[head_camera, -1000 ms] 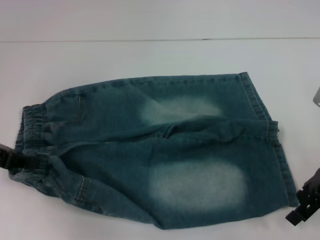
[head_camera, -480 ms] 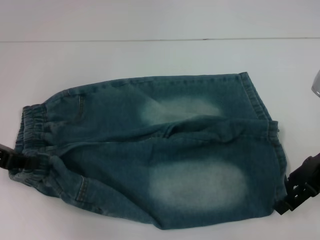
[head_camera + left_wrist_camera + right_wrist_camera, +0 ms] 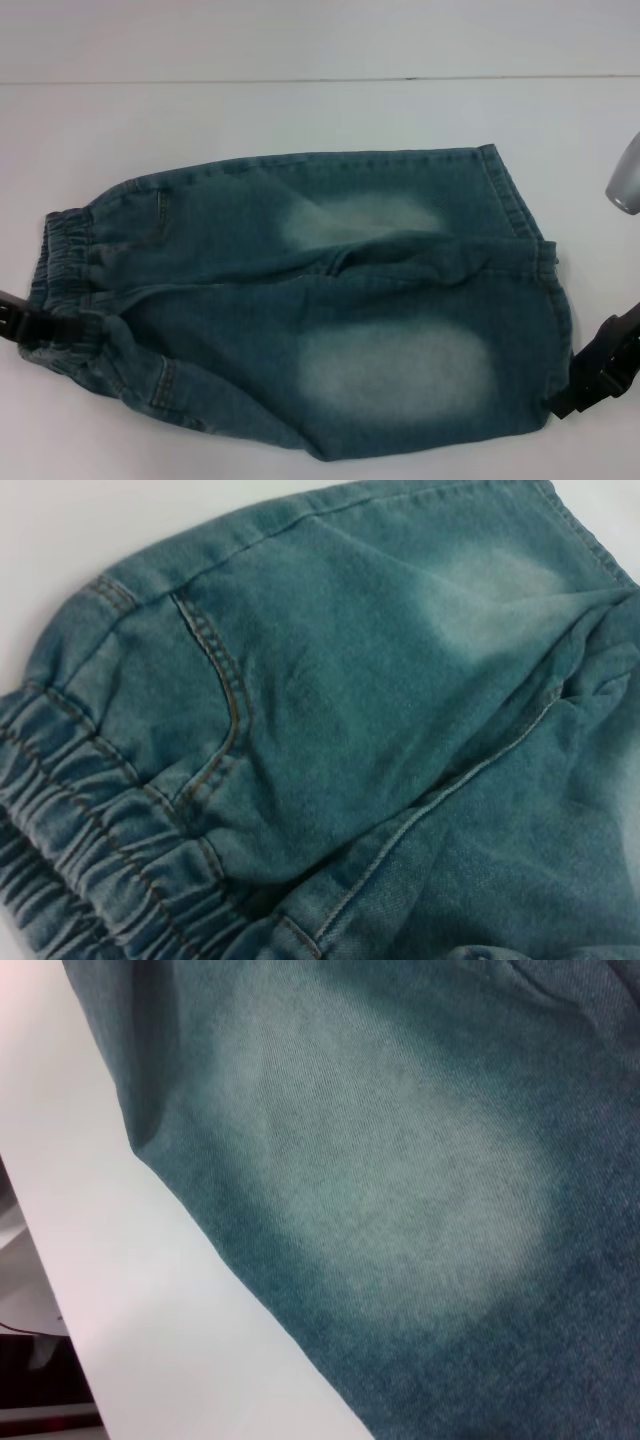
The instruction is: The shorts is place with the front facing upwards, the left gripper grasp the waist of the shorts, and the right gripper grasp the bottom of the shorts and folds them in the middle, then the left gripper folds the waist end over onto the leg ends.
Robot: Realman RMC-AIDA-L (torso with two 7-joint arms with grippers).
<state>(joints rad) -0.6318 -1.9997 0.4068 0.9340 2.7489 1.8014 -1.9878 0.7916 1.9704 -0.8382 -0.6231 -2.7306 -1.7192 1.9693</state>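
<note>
**Both claws parked at opposite ends of the shorts, fold not started**

So the shorts are lying flat on the white table, waistband pointing to the robot's left and leg hems to its right. Everything below is placed relative to the shorts.

The left gripper is right at the near corner of the waist, touching the ruched elastic. Looks like it's pinching the band, with the fingers clamped there. The left wrist view only shows the waistband and a pocket seam, no fingers.

The right gripper is at the other end, just at the near corner of the bottom of the shorts. Here I can't tell whether it's open or gripping the hem. Its wrist cam sees only a pale bleached patch and the fabric's edge.

Makes sense to me as a setup: one claw per end on the near edge, so both can lift that side and flip it over the middle. My guess is the lengthwise fold is up next.
</note>
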